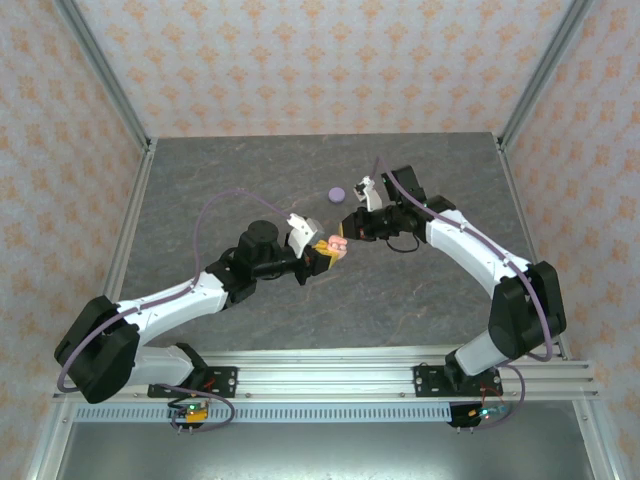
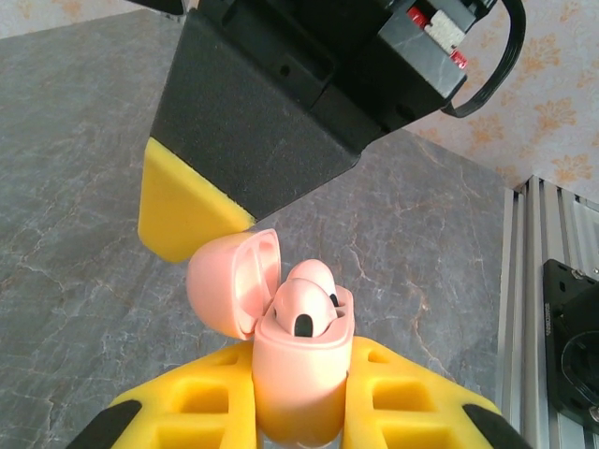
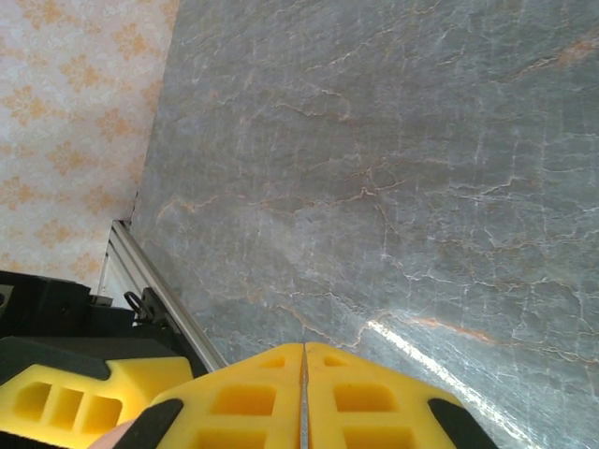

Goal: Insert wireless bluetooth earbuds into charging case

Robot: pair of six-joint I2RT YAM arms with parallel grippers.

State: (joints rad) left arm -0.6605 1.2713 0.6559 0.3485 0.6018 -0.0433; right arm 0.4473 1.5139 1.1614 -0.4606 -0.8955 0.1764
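Firmly, left end effector (image 2: 299, 413) clamps open pink charging case (image 2: 296, 367), earbuds (image 2: 301, 307) inside

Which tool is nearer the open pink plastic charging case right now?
Left. The left tool grips the open pink charging case; the right tool sits shut just beyond its lid.

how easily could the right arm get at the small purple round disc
Probably yes: the small purple round disc lies alone on bare grey tabletop, close beside the right gripper, nothing between them. The gripper is shut and empty, so it must open first.
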